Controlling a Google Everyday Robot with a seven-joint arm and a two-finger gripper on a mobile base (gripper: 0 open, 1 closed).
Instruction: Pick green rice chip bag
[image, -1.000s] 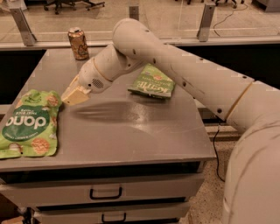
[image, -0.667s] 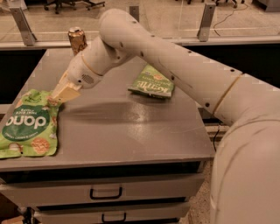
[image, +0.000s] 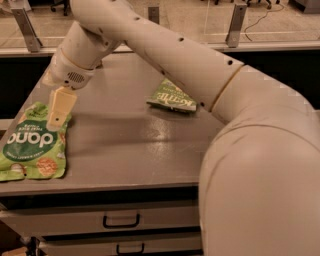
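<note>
White arm (image: 200, 65) fills the right and lower-right of the view, with a big rounded segment closest to the camera, then a long link running up and left to a bend near the top-left corner. Wrist (image: 74, 67) drops down from that bend, its vented housing facing the camera. Tan gripper (image: 56, 120) hangs off the wrist at the left of the view, pointing down, tip tilted slightly left.

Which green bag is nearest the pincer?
The large bright-green rice chip bag: the pincer hangs over its top. The smaller Kettle bag lies apart.
</note>
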